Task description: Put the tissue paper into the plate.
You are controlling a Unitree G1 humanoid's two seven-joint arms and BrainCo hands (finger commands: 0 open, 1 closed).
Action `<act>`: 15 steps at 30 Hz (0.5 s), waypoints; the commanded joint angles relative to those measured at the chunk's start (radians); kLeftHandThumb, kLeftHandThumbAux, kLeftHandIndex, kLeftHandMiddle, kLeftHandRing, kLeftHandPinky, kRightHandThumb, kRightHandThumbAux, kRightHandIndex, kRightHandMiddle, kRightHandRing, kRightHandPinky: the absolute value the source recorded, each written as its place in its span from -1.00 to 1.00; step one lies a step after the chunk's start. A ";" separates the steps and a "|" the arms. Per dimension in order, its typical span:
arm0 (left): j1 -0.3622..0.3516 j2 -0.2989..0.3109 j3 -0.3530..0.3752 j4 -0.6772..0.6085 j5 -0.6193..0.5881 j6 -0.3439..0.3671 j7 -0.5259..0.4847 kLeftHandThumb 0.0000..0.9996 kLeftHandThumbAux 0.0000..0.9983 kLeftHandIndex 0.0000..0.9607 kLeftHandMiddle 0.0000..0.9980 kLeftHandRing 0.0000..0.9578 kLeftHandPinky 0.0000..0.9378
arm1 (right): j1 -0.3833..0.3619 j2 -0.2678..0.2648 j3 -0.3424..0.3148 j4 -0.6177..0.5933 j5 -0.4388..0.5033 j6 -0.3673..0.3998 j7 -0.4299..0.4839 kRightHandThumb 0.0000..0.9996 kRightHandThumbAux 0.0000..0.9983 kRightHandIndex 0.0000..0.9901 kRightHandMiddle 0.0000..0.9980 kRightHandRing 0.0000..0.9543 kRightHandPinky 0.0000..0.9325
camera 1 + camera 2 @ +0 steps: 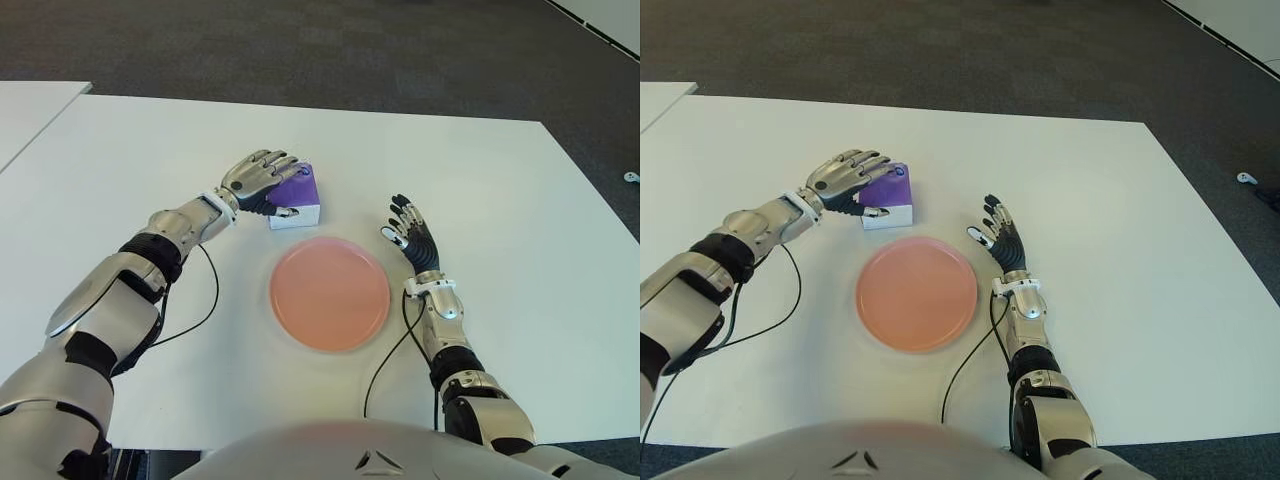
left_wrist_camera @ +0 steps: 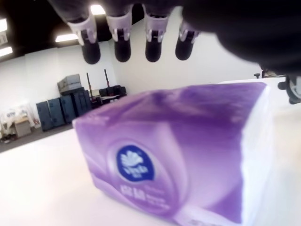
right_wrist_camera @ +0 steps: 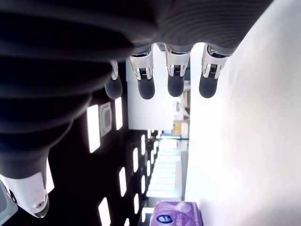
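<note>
A purple and white tissue pack point(image 1: 303, 194) lies on the white table point(image 1: 520, 200) just beyond the round pink plate point(image 1: 330, 293). My left hand point(image 1: 264, 181) hovers over the pack's left side with its fingers point(image 2: 122, 44) stretched out above the top and its thumb by the pack's near face. In the left wrist view the tissue pack point(image 2: 188, 155) fills the space under the fingertips, and a gap shows between them. My right hand point(image 1: 412, 236) stands open with fingers spread, to the right of the plate, holding nothing. The plate holds nothing.
Black cables point(image 1: 205, 300) trail from both wrists across the table, one on each side of the plate. A second white table point(image 1: 30, 110) adjoins at the far left. Dark carpet point(image 1: 300, 50) lies past the far edge.
</note>
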 commanded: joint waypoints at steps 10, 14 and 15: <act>-0.061 -0.050 -0.091 0.129 0.084 0.119 0.221 -0.68 -0.62 -1.00 -1.00 -1.00 -1.00 | 0.149 0.033 -0.002 0.150 -0.004 -0.005 -0.012 -1.00 0.25 -1.00 -1.00 -1.00 -1.00; -0.065 -0.061 -0.100 0.149 0.078 0.120 0.257 -0.68 -0.63 -1.00 -1.00 -1.00 -1.00 | 0.153 0.033 -0.002 0.147 -0.003 -0.011 -0.007 -1.00 0.26 -1.00 -1.00 -1.00 -1.00; -0.065 -0.064 -0.102 0.153 0.076 0.119 0.264 -0.68 -0.63 -1.00 -1.00 -1.00 -1.00 | 0.153 0.033 -0.003 0.145 0.000 -0.008 -0.004 -1.00 0.27 -1.00 -1.00 -1.00 -1.00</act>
